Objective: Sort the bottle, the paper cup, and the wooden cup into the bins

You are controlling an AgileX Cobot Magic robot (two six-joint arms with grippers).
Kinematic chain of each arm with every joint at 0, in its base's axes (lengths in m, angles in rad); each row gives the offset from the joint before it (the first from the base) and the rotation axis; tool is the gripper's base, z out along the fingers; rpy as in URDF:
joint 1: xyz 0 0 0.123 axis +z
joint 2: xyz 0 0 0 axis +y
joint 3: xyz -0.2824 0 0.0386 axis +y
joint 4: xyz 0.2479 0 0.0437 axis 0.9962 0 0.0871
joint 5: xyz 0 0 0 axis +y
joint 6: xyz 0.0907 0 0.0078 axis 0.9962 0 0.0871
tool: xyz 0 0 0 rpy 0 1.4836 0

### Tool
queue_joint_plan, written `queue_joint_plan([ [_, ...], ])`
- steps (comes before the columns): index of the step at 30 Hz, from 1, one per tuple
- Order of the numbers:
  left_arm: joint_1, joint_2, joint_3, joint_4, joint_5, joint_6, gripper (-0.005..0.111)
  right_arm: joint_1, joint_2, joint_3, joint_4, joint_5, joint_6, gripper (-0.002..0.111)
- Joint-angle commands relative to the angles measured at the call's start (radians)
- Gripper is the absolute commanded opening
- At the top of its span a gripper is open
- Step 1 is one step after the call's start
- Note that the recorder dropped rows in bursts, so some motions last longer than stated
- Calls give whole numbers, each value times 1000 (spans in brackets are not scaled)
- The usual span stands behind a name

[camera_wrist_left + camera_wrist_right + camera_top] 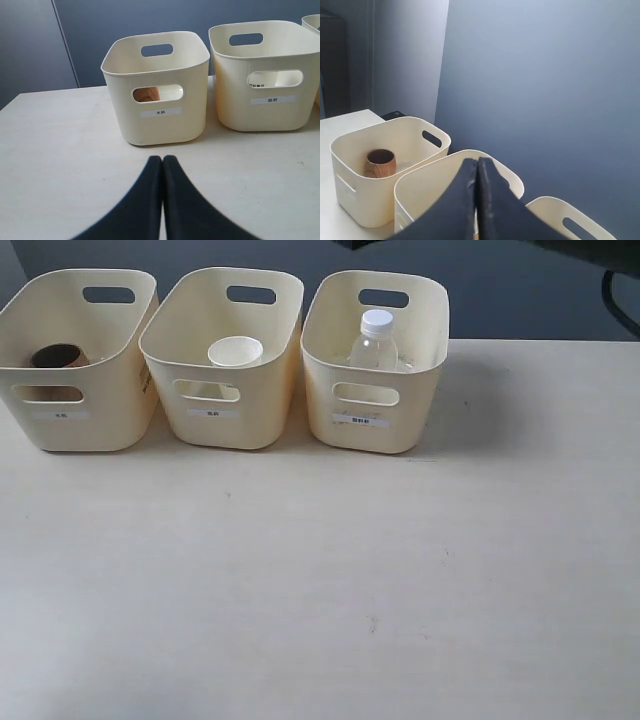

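Note:
Three cream bins stand in a row at the back of the table. The wooden cup (58, 357) sits in the left bin (75, 425). The white paper cup (235, 351) stands in the middle bin (225, 430). The clear bottle (375, 343) with a white cap stands in the right bin (385, 435). Part of my right arm shows in the exterior view. My left gripper (162, 160) is shut and empty, raised well over the table in front of the left bin (160, 125). My right gripper (476, 162) is shut and empty, raised high and pointing toward the bins; the wooden cup (381, 163) shows beyond it.
The table top (320, 580) spreads wide and bare in front of the bins. A dark blue wall runs behind them. Part of my black right arm (622, 295) shows at the top right.

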Motion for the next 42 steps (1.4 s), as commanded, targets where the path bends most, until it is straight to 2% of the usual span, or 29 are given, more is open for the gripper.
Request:
queue_joint_plan([
  [1, -3, 3, -1, 2, -14, -3, 0, -4, -13, 6, 22, -12, 0, -1],
  [6, -3, 3, -1, 2, -14, -3, 0, -4, -13, 6, 16, -20, -2, -1],
  [13, -3, 3, -1, 2, -14, -3, 0, -4, -13, 6, 35, -175, -2, -1],
  [16, -3, 3, -1, 2, -14, -3, 0, -16, -31, 6, 61, -142, -7, -1],
  [18, -3, 3, -1, 2, -14, -3, 0, -69, -57, 8, 75, 12, -7, -1],
  [21, -3, 3, -1, 2, -14, -3, 0, -203, -116, 41, 78, 263, 11, -1],
  [25, -3, 3, -1, 2, -14, -3, 0, -398, -230, 155, 83, 435, 101, -1],
  [30, -3, 3, -1, 2, -14, -3, 0, -632, -459, 380, 83, 402, 138, -1],
  [33, -3, 3, -1, 2, -14, -3, 0, -718, -617, 491, 83, 377, 138, -1],
  [37, -3, 3, -1, 2, -14, -3, 0, -794, -810, 638, 42, 377, 138, -1],
  [42, -3, 3, -1, 2, -14, -3, 0, -802, -988, 766, 44, 336, 138, -1],
])
